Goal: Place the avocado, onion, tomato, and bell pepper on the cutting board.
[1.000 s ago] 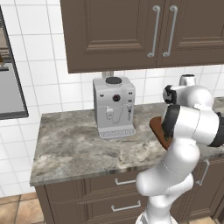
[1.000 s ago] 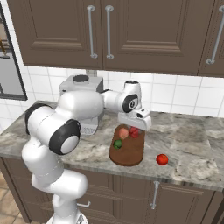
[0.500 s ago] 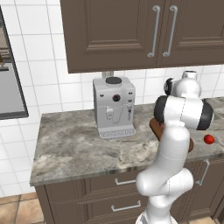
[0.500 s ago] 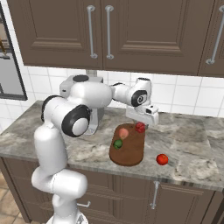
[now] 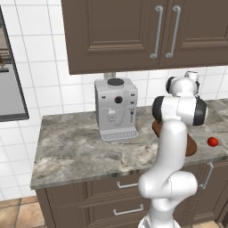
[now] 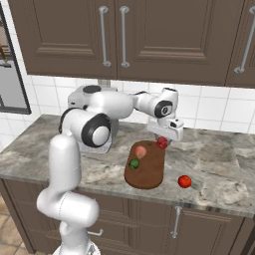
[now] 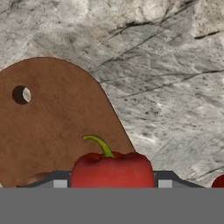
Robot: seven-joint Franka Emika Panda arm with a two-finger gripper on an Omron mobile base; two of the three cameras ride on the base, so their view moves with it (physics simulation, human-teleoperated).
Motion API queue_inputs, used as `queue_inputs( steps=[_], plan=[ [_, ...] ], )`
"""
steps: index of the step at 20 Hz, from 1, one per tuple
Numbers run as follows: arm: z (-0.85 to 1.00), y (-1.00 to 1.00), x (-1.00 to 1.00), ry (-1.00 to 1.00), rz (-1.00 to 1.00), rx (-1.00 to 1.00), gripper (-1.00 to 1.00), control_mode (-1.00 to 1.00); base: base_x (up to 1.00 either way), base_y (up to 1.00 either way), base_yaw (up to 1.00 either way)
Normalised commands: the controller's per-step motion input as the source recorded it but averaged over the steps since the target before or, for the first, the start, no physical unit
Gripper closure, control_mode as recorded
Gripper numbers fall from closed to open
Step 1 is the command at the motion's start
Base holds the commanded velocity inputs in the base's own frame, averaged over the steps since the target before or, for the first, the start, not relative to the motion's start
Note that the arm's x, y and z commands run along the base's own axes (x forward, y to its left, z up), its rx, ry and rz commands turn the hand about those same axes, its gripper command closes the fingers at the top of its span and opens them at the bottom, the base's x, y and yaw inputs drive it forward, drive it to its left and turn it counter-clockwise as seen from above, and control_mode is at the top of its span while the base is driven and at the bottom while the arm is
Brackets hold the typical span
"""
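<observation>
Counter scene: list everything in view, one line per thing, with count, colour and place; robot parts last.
Board: 1, reddish-brown, on the counter right of the coffee machine.
Onion: 1, orange-tan, on the board.
Avocado: 1, dark green, on the board beside the onion.
Pepper: 1, red with green stem, between the fingers, above the board's far edge.
Tomato: 1, red, on the counter right of the board.
Coffee machine: 1, silver-grey, at the back of the counter.
Counter: 1, grey marble.
Cabinets: dark brown, above and below the counter.
Gripper: 1, white, shut on the pepper.
</observation>
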Motion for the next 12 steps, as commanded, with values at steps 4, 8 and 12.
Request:
queue_inputs(
  steps=[4,8,12],
  plan=[
    [-0.16,0.0,-0.02,0.02,0.0,0.0,1.0,-1.0,0.0,0.0,0.0],
    [-0.12,0.0,-0.3,0.0,0.0,0.0,1.0,-1.0,0.0,0.0,0.0],
    [-0.26,0.0,-0.44,0.0,0.01,0.03,1.0,-1.0,0.0,0.0,0.0]
  ],
)
